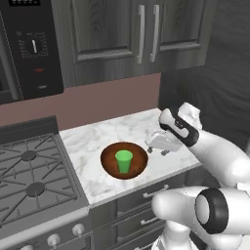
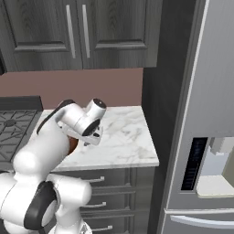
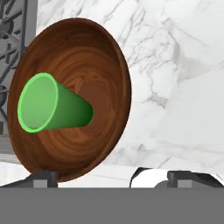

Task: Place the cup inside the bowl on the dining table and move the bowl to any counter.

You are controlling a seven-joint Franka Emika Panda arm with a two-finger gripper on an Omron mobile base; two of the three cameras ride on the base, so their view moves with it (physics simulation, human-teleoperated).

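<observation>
One gripper [image 1: 157, 145] hangs over the counter [image 1: 93, 141], just right of the bowl [image 1: 124, 160], with its jaws spread wide and nothing between them. From the hand view the two dark fingertips [image 3: 43, 177] stand far apart, the near one in front of the bowl's lower rim and the other before the robot's own white-and-black body.

Nearest the robot, the counter's front edge runs above dark drawer fronts [image 1: 146, 195] with metal handles. The bowl sits close to that front edge, with a narrow strip of marble before it. To the bowl's left there is a band of bare marble, then the black gas stove [image 1: 29, 171] with its burner grates. To the right, past the gripper, the marble ends against a tall dark panel [image 2: 160, 91], and beyond it stands a steel refrigerator [image 2: 210, 114].

Inside the bowl the green cup [image 1: 123, 161] stands upright near the middle, mouth up, nothing showing inside it.

Behind the bowl, open marble reaches to the reddish-brown backsplash [image 1: 97, 100], with dark wall cabinets [image 1: 122, 34] above.
</observation>
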